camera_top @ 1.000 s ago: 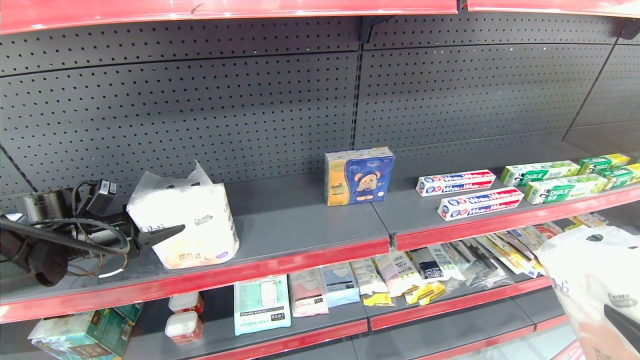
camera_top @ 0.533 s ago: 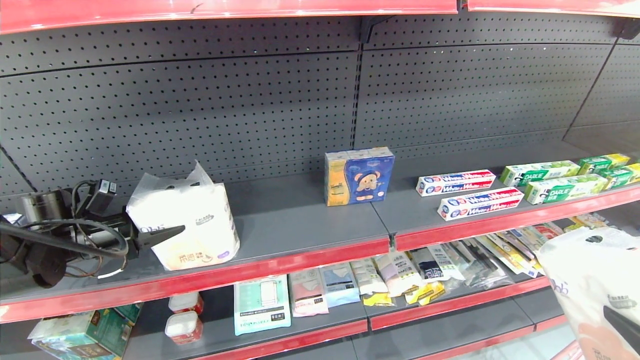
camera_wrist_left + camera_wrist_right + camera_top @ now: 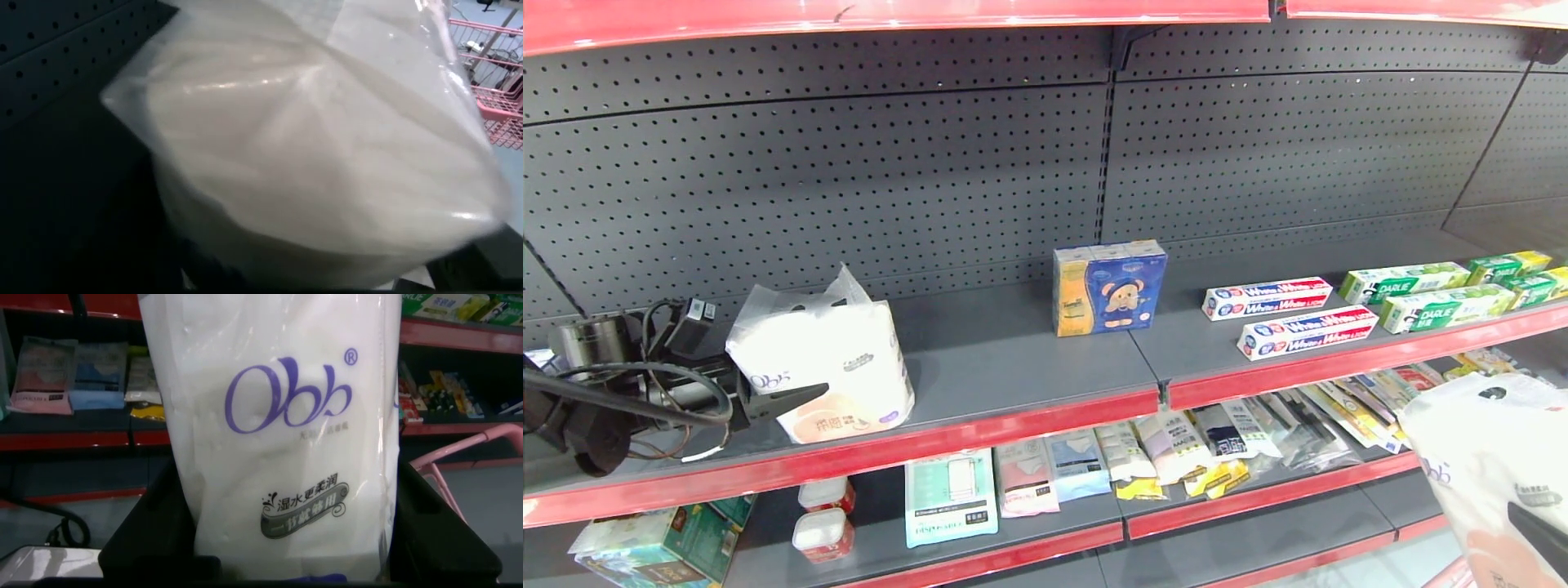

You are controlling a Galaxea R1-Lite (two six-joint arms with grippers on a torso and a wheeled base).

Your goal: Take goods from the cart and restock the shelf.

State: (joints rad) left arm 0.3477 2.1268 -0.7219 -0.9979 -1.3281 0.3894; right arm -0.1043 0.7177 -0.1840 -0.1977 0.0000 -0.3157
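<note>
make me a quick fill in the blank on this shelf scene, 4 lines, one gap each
1. The left end effector has let go of a white tissue pack on the gray shelf, whose front edge is ___.
2. The bear-printed box stands to that pack's ___.
3. Farther right lie ___ red-and-white toothpaste boxes.
4. The right end effector grips a second white pack with ___ lettering.

Missing words: red; right; two; purple
</note>
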